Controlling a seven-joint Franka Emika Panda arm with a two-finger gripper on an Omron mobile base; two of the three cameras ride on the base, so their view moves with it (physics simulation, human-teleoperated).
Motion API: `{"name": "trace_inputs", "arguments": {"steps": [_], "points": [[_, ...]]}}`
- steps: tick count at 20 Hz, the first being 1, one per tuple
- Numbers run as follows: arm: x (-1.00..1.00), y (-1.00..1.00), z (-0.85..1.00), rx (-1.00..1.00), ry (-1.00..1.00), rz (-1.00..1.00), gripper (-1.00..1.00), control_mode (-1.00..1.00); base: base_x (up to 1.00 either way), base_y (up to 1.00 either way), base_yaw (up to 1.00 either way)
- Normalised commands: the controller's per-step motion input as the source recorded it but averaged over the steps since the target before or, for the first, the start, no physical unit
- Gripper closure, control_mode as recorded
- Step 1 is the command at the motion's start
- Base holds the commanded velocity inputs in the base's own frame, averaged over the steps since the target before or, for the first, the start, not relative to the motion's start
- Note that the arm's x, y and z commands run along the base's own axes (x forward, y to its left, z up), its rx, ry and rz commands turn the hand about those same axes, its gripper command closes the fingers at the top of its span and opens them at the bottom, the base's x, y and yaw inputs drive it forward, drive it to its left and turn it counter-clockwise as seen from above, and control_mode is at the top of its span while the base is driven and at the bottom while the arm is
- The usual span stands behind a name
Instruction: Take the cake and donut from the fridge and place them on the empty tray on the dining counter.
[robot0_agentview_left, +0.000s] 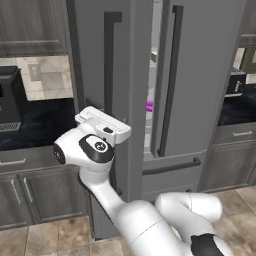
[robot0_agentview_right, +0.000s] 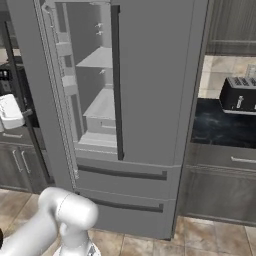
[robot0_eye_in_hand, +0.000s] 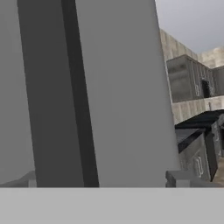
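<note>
The grey fridge (robot0_agentview_left: 200, 75) has its left door (robot0_agentview_left: 90, 60) swung out, leaving a gap between the doors. Through the gap the purple-pink donut (robot0_agentview_left: 149, 106) sits on a middle shelf. Higher up shows a small multicoloured piece, the cake (robot0_agentview_left: 154, 56). My gripper (robot0_agentview_left: 107, 124) is at the left door's lower part, by its dark bar handle (robot0_agentview_left: 108, 65). In the hand view the gripper (robot0_eye_in_hand: 103, 180) is open, its fingertips (robot0_eye_in_hand: 188, 178) standing wide apart on either side of the handle (robot0_eye_in_hand: 78, 96), holding nothing. The tray and the dining counter are out of view.
The open door's inner shelves (robot0_agentview_right: 97, 105) face the right base view. The right door (robot0_agentview_right: 155, 80) is shut. A black toaster (robot0_agentview_right: 240, 94) stands on the counter right of the fridge, and a black appliance (robot0_agentview_left: 10, 100) on the counter to the left. Grey cabinets (robot0_agentview_left: 30, 195) run below.
</note>
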Motion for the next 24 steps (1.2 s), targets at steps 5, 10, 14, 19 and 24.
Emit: {"name": "trace_inputs", "arguments": {"steps": [5,10,14,19,24], "points": [[-0.34,0.25,0.36,-0.01,-0.07,0.00,-1.00,-1.00,0.00,0.00,0.00],[0.11,0.70,0.22,-0.01,-0.05,0.05,-1.00,-1.00,0.00,0.00,0.00],[0.08,0.40,0.22,-0.02,-0.05,0.03,-1.00,-1.00,0.00,0.00,0.00],[-0.99,-0.47,0.93,0.02,-0.01,0.00,-1.00,-1.00,0.00,0.00,0.00],[-1.00,-0.46,0.85,0.06,0.00,0.00,-1.00,-1.00,0.00,0.00,0.00]]}}
